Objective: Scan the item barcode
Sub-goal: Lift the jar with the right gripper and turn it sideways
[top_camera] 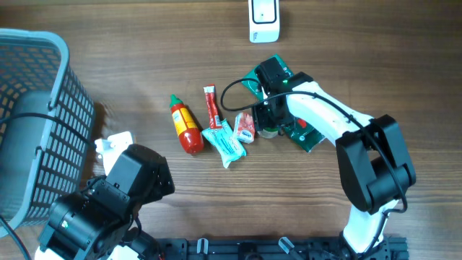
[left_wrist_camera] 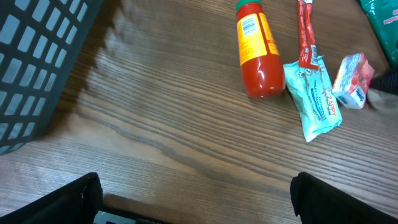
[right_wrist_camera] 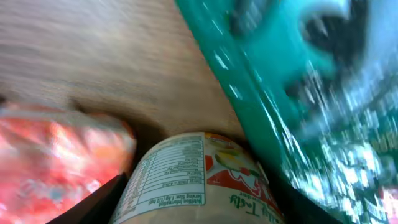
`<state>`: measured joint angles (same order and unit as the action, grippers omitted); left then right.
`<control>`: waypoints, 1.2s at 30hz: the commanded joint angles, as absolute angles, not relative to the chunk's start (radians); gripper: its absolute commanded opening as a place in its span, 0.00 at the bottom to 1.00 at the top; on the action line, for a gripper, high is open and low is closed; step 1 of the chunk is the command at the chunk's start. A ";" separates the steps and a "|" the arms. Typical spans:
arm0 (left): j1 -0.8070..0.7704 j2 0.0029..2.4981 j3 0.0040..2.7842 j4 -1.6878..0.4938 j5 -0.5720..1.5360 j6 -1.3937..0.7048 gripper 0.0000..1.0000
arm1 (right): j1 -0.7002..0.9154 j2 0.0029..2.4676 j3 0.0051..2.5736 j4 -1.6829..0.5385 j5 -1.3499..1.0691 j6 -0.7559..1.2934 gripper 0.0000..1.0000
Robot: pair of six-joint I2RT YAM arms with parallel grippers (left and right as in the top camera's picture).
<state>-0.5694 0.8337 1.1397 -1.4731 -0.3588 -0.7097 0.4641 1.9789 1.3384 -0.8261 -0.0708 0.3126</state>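
Note:
My right gripper (right_wrist_camera: 199, 208) holds a small pale cup with a nutrition label (right_wrist_camera: 199, 180); its dark fingers (right_wrist_camera: 93, 208) press against both sides of it. Seen from overhead, that gripper (top_camera: 268, 128) is low over the table between a pink packet (top_camera: 245, 126) and a green packet (top_camera: 299, 133), and it hides most of the cup. The white scanner (top_camera: 264, 20) stands at the far edge. My left gripper (left_wrist_camera: 196, 199) is open and empty near the front left, well short of the items.
A red sauce bottle (top_camera: 186, 124), a thin red stick pack (top_camera: 211, 107) and a teal wipes packet (top_camera: 225, 143) lie left of the right gripper. A dark mesh basket (top_camera: 36, 123) stands at the left edge.

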 commanded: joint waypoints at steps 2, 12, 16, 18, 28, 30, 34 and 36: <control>-0.574 0.832 1.137 -1.470 -0.376 -0.723 1.00 | 0.417 1.910 1.458 -0.963 -0.124 0.493 0.48; -0.574 0.832 1.137 -1.470 -0.376 -0.723 1.00 | 0.294 1.737 1.524 -1.130 -0.815 0.606 0.55; -0.574 0.832 1.137 -1.470 -0.376 -0.723 1.00 | 0.288 1.736 1.524 -1.132 -1.082 0.606 0.57; -0.574 0.832 1.137 -1.470 -0.376 -0.723 1.00 | 0.288 1.736 1.524 -1.132 -1.209 0.631 0.50; -0.574 0.832 1.137 -1.470 -0.376 -0.723 1.00 | 0.288 1.736 1.524 -1.094 -1.260 1.261 0.47; -0.574 0.832 1.137 -1.470 -0.376 -0.723 1.00 | 0.288 1.736 1.524 -1.058 -1.246 1.430 0.44; -0.574 0.832 1.137 -1.470 -0.375 -0.723 1.00 | 0.288 1.736 1.524 -0.943 -1.200 1.639 0.41; -0.574 0.832 1.137 -1.470 -0.376 -0.723 1.00 | 0.288 1.737 1.524 -0.920 -1.181 1.638 0.40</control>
<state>-0.5694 0.8337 1.1397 -1.4734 -0.3588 -0.7097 0.2890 1.7535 1.5063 -0.9436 -1.1927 1.4933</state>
